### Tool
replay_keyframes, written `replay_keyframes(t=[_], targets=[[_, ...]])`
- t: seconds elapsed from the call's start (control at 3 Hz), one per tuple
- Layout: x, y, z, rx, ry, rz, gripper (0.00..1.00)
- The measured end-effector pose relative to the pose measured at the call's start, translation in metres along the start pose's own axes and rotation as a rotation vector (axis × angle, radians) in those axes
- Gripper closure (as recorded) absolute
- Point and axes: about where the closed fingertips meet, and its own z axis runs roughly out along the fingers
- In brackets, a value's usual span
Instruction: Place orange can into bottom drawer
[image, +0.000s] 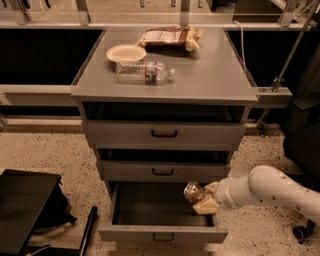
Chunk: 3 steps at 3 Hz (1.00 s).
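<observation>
One orange can is clamped between the fingers of the end effector, which is positioned over the right side of the bottom drawer; the drawer is pulled out.

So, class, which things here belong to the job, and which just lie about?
Job: small shiny orange can, held by the gripper over the open grey metal bottom drawer.
Lying about: clear plastic bottle, round beige plate, brown snack bag, on the cabinet top.
</observation>
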Motion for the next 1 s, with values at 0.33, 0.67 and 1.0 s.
replay_keyframes(t=[0.33, 0.67, 1.0], targets=[[0.07, 0.013, 0.068, -0.051, -0.014, 0.153, 1.0], [0.07, 0.013, 0.068, -0.051, -0.014, 0.153, 1.0], [0.093, 0.003, 0.084, -0.007, 0.005, 0.14, 1.0]])
